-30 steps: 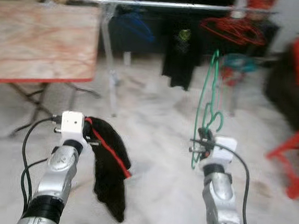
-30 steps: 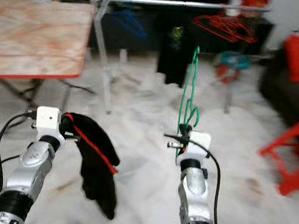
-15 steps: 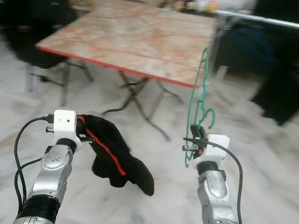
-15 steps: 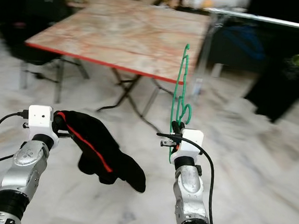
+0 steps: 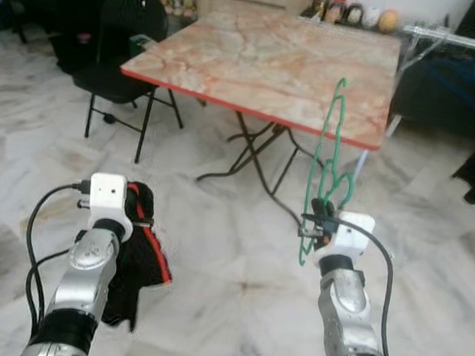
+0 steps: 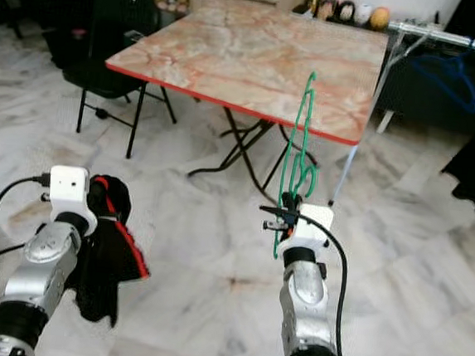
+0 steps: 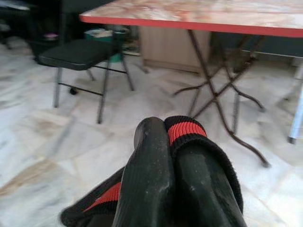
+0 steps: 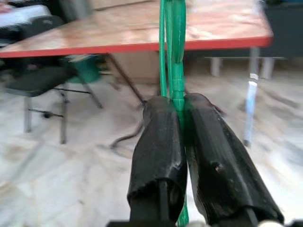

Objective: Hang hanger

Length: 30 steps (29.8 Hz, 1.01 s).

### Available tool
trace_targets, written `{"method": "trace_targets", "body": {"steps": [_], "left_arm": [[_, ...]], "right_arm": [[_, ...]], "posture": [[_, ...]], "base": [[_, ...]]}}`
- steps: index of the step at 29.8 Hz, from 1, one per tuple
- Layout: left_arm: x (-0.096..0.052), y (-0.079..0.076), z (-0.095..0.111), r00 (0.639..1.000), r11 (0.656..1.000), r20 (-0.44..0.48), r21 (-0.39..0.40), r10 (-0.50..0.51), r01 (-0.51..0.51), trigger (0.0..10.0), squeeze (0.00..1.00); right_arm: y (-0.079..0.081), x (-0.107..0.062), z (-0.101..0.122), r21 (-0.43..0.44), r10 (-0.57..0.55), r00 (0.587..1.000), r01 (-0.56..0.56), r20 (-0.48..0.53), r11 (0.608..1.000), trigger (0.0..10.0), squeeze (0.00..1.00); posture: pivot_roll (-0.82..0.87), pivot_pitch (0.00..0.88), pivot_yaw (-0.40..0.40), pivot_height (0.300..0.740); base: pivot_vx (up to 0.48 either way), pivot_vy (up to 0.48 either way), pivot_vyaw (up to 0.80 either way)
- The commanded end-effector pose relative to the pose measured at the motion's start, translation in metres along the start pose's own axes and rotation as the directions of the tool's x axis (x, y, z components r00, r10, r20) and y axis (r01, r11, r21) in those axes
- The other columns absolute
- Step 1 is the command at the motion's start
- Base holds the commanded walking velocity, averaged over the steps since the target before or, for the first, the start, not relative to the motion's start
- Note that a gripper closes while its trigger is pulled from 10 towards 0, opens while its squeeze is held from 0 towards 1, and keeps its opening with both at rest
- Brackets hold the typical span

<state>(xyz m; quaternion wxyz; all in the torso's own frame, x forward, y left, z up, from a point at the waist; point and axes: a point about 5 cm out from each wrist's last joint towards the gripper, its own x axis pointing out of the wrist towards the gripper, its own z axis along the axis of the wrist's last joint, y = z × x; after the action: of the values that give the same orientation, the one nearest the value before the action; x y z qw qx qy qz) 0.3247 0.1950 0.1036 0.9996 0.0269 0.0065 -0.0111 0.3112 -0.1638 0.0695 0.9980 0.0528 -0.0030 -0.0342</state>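
Facing folding table [image 5: 264,60] on marble floor [image 5: 213,267]; right hand [image 5: 320,221] grips green hanger [image 5: 330,144]; left hand [image 5: 139,211] grips black garment [image 5: 134,269].

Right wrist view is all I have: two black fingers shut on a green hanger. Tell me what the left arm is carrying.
Observer: The left gripper is shut on a black garment with red trim, which hangs limp beside that arm.
Operator: Give me the hanger's pose.
Observer: The green hanger stands upright from the right gripper, its top rising in front of the table's near edge.
Operator: Report where a rail is.
Observer: A silver rail with a blue hanger on it lies at the far right, beyond the marble-patterned table.
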Motion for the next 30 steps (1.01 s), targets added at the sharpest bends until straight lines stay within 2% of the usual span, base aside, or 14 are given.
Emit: {"method": "trace_targets", "body": {"steps": [1, 8, 11, 15, 24, 26, 27, 29, 30], "left_arm": [[0.001, -0.002, 0.007, 0.999, 1.000, 0.036, 0.003, -0.015, 0.015, 10.0, 0.00], [0.000, 0.001, 0.006, 1.000, 1.000, 0.029, -0.007, 0.003, -0.003, 10.0, 0.00], [-0.001, 0.000, 0.007, 0.999, 1.000, 0.038, 0.000, -0.012, 0.012, 10.0, 0.00], [-0.003, -0.002, 0.009, 0.998, 0.999, 0.056, -0.034, -0.012, 0.014, 10.0, 0.00], [-0.003, -0.002, 0.008, 0.999, 0.999, 0.052, -0.030, -0.011, 0.013, 10.0, 0.00], [-0.003, -0.003, 0.007, 0.999, 0.999, 0.051, -0.031, -0.011, 0.012, 10.0, 0.00], [-0.003, -0.003, 0.007, 0.999, 0.999, 0.051, -0.032, -0.010, 0.012, 10.0, 0.00], [-0.003, -0.003, 0.006, 0.999, 0.999, 0.049, -0.034, -0.004, 0.006, 10.0, 0.00], [-0.003, -0.002, 0.006, 0.999, 0.999, 0.050, -0.036, -0.001, 0.003, 10.0, 0.00]], "right_arm": [[-0.006, 0.001, 0.001, 0.011, -0.030, 1.000, 0.030, -0.004, 0.999, 10.0, 0.00], [-0.006, 0.001, 0.000, 0.001, -0.026, 1.000, 0.026, -0.009, 1.000, 10.0, 0.00], [-0.004, 0.001, -0.001, 0.000, -0.019, 1.000, 0.019, -0.014, 1.000, 10.0, 0.00], [-0.005, 0.001, -0.001, 0.000, -0.020, 1.000, 0.020, -0.011, 1.000, 10.0, 0.00], [-0.007, 0.001, -0.003, -0.013, -0.031, 0.999, 0.031, -0.017, 0.999, 10.0, 0.00], [-0.011, 0.000, -0.014, -0.116, -0.028, 0.994, 0.017, -0.102, 0.993, 10.0, 0.00], [-0.012, 0.000, -0.016, -0.131, -0.029, 0.993, 0.014, -0.113, 0.991, 10.0, 0.00], [-0.022, -0.005, -0.038, -0.241, -0.073, 0.954, 0.000, -0.290, 0.970, 10.0, 0.00], [-0.027, -0.008, -0.045, -0.253, -0.096, 0.935, 0.008, -0.340, 0.968, 10.0, 0.00]], "posture": [[0.02, 0.000, 0.001, 0.740], [0.02, 0.000, 0.000, 0.740], [0.02, 0.000, -0.001, 0.740], [0.02, 0.000, -0.005, 0.740], [0.02, 0.000, -0.009, 0.740], [0.02, 0.000, -0.012, 0.740], [0.02, 0.000, -0.012, 0.740], [0.02, 0.000, -0.015, 0.740], [0.02, 0.000, -0.015, 0.740]], "base": [[0.000, 0.000, -0.75], [0.000, 0.000, -0.75], [0.000, 0.000, -0.75], [0.000, 0.000, -0.75], [0.000, 0.000, -0.75], [0.000, 0.000, -0.36], [0.000, 0.000, 0.00], [0.000, 0.000, 0.00], [0.000, 0.000, 0.00]]}}
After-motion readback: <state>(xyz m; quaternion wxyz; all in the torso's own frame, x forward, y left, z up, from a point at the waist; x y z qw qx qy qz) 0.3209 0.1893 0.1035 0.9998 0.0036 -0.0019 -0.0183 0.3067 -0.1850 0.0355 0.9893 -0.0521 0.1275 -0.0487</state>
